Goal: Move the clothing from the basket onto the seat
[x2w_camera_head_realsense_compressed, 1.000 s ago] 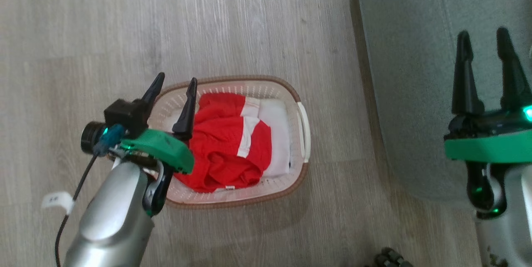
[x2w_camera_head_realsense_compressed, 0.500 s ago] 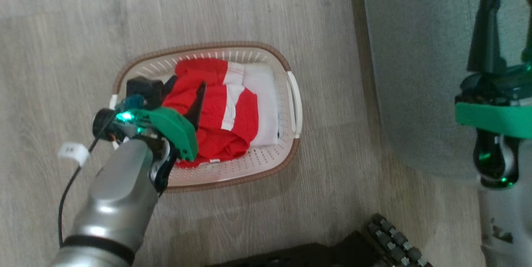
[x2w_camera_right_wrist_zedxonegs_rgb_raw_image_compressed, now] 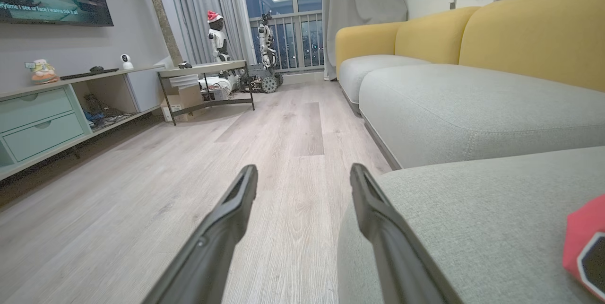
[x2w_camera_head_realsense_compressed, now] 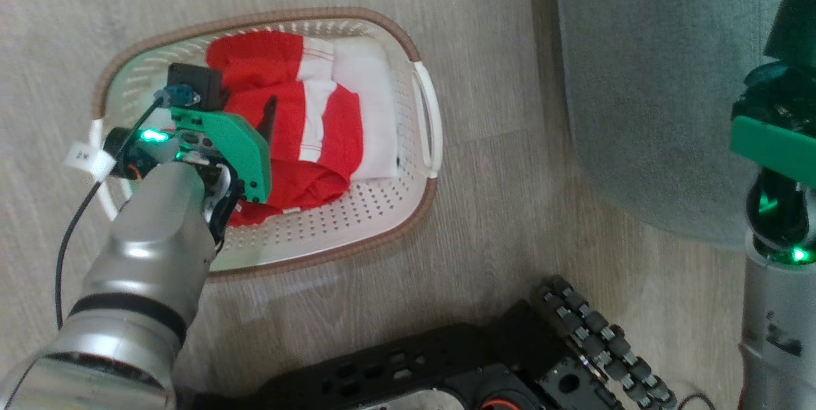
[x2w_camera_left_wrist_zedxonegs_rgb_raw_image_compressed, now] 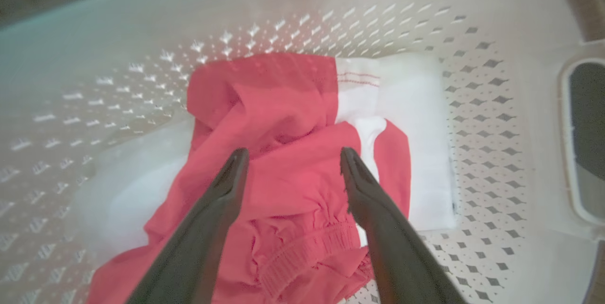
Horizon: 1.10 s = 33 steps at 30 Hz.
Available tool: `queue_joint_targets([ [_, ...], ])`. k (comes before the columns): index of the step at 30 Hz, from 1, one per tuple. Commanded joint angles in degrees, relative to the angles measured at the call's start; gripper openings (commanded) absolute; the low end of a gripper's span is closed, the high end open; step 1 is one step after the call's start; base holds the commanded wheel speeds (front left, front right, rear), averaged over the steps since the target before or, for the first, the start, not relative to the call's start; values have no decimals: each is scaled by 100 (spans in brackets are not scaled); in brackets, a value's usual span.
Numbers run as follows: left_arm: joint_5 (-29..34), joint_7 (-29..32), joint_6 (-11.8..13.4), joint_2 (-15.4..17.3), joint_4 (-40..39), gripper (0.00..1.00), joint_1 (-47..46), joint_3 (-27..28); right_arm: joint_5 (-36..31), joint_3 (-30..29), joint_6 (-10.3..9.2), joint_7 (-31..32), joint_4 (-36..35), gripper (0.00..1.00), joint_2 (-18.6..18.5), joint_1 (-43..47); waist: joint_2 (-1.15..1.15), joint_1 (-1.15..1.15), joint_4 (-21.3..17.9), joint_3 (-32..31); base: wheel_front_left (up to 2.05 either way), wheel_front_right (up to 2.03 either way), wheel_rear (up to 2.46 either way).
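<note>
The left fingers [x2w_camera_left_wrist_zedxonegs_rgb_raw_image_compressed: 235,171] are down inside the small cream perforated plastic basket with the brown woven-look rim [x2w_camera_head_realsense_compressed: 408,219], which stands on the pale wood-plank floor [x2w_camera_head_realsense_compressed: 497,46]. They are spread wide and have hold of nothing. The crumpled red mesh shorts with white bands [x2w_camera_left_wrist_zedxonegs_rgb_raw_image_compressed: 283,105] lie directly under and between the two tips, the gathered waistband nearer the wrist, the white bands off to the side of one finger. From here I can't quite say whether the tips are pressing the cloth or stand just clear of it. Beyond the shorts, on that same side, a flat white sheet [x2w_camera_left_wrist_zedxonegs_rgb_raw_image_compressed: 420,162] lines the basket's bottom.

The right fingers [x2w_camera_right_wrist_zedxonegs_rgb_raw_image_compressed: 241,195] are parted just as wide and empty, held well away from the basket, level over the rounded edge of the large grey-green fabric sofa cushion [x2w_camera_head_realsense_compressed: 637,78]. One finger lies over the cushion, the other over the floor. On the cushion to that finger's outer side sits what looks like a corner of red cloth with a black patch [x2w_camera_right_wrist_zedxonegs_rgb_raw_image_compressed: 583,242].
</note>
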Motion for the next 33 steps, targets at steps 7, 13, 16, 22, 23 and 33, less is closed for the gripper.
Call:
queue_joint_targets([
  [7, 56, 213, 8, 94, 501, 100, -204, -19, -24, 165, -2, -35, -337, 100, 139, 13, 0, -1, -255, 385, 0, 0, 0],
  [13, 128, 963, 118, 109, 749, 100, -283, -180, -34, 229, -2, -35, -331, 100, 184, 0, 0, -1, -343, 518, 0, 0, 0],
  [16, 161, 1268, 107, 141, 787, 100, -325, -263, -38, 251, -2, -35, -321, 100, 199, -3, 0, -1, -391, 596, 0, 0, 0],
  [22, 219, 1802, 52, 219, 824, 100, -351, -434, -50, 327, -2, -35, -286, 100, 220, -8, 0, -1, -479, 702, 0, 0, 0],
  [23, 219, 1873, 44, 232, 827, 100, -353, -453, -52, 333, -2, -35, -279, 100, 223, -13, 0, -1, -489, 706, 0, 0, 0],
  [33, 92, 1799, -18, 231, 837, 0, -389, -504, -59, 317, -2, -35, -204, 100, 233, -67, 0, -1, -488, 579, 0, 0, 0],
])
